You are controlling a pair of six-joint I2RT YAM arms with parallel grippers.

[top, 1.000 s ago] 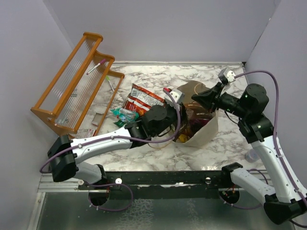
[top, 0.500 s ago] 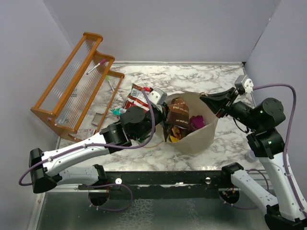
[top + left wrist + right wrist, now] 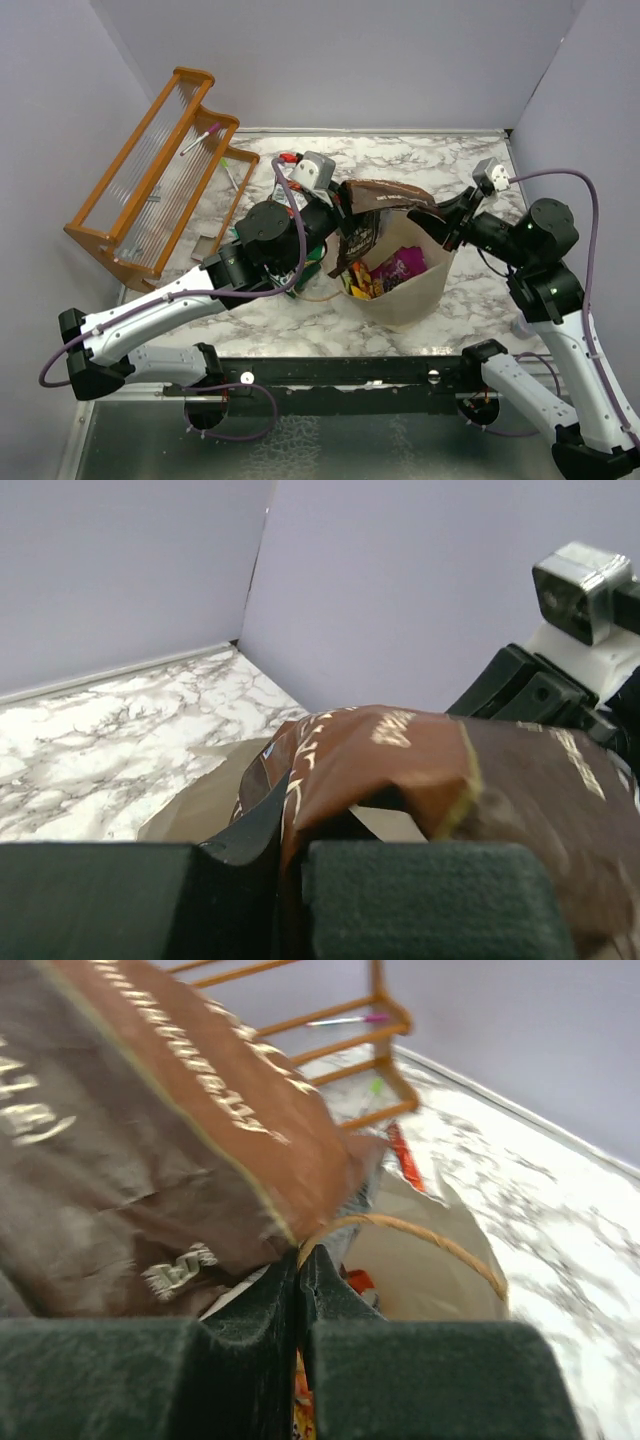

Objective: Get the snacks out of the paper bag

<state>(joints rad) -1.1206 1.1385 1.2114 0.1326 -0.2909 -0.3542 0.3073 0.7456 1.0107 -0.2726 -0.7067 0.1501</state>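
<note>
Top view: I'm looking down from high, near side of paper bag [image 3: 415,290], far off, whole scene in frame. Left wrist view: I'm tight in at bag's left, facing right across its mouth. Right wrist view: tight at bag's right rim, facing left toward orange rack [image 3: 375,1020]. All three share brown packet [image 3: 372,192] over bag mouth.

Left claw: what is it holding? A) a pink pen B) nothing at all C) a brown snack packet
C: the left claw is clamped shut on the brown packet, which hangs over the open paper bag.
</note>
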